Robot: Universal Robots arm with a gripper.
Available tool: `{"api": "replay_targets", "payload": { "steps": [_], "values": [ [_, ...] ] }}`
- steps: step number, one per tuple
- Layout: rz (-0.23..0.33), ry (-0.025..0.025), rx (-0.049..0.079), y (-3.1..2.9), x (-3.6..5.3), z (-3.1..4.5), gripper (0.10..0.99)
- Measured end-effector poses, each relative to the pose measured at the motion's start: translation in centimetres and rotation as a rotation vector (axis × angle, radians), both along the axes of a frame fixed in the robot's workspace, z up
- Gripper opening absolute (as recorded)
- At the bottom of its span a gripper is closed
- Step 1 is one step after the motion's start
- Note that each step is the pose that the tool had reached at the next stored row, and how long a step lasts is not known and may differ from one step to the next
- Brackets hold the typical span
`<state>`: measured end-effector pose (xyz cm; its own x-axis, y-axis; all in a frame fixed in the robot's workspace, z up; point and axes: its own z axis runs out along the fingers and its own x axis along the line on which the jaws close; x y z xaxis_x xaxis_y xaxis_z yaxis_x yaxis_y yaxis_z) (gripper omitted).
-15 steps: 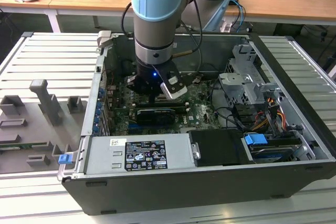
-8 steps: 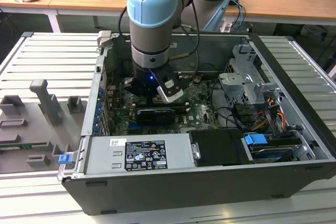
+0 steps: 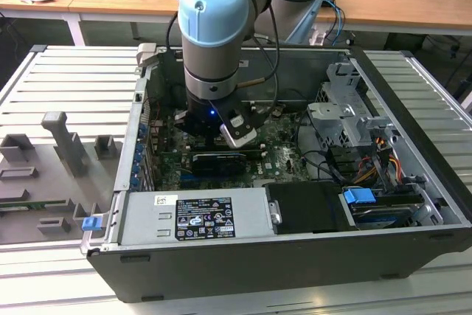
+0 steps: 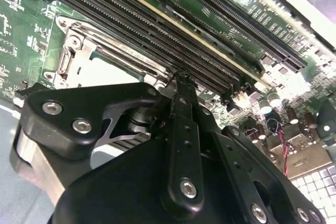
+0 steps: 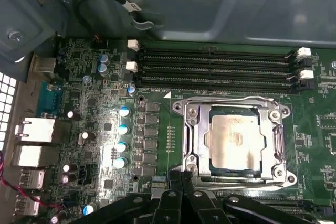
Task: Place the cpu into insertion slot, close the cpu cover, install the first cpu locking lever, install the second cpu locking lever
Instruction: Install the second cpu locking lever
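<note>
Inside the open case: chip seated, cover down

Inside the computer case (image 3: 413, 182) the green motherboard (image 5: 94, 129) is carrying the insertion slot (image 5: 191, 145), which is holding the cpu (image 5: 235, 139) under the closed cpu cover (image 5: 231, 101). The pincer (image 5: 181, 179) is hovering at the socket's edge, fingertips together, gripping nothing.

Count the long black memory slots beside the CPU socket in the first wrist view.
4 memory slots, stacked in parallel rows between the case's metal wall and the insertion slot, where the cpu sits under the closed cpu cover. More on the insertion slot's other side are partly hidden by the pincer.
</note>
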<state>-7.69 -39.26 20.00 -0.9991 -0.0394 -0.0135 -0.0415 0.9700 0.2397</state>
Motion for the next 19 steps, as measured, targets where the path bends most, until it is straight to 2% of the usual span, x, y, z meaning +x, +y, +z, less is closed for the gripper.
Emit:
{"api": "replay_targets", "payload": {
  "steps": [4,7,15,19],
  "values": [
    [0.0,0.0,0.014,0.0,-0.05,-0.31,0.106],
    [0.0,0.0001,0.016,-0.01,-0.13,-0.24,0.106],
    [0.0,0.0,0.018,0.01,-0.13,2.02,0.106],
    [0.0,0.0,0.016,0.02,-0.13,2.9,0.106]
  ]
}}
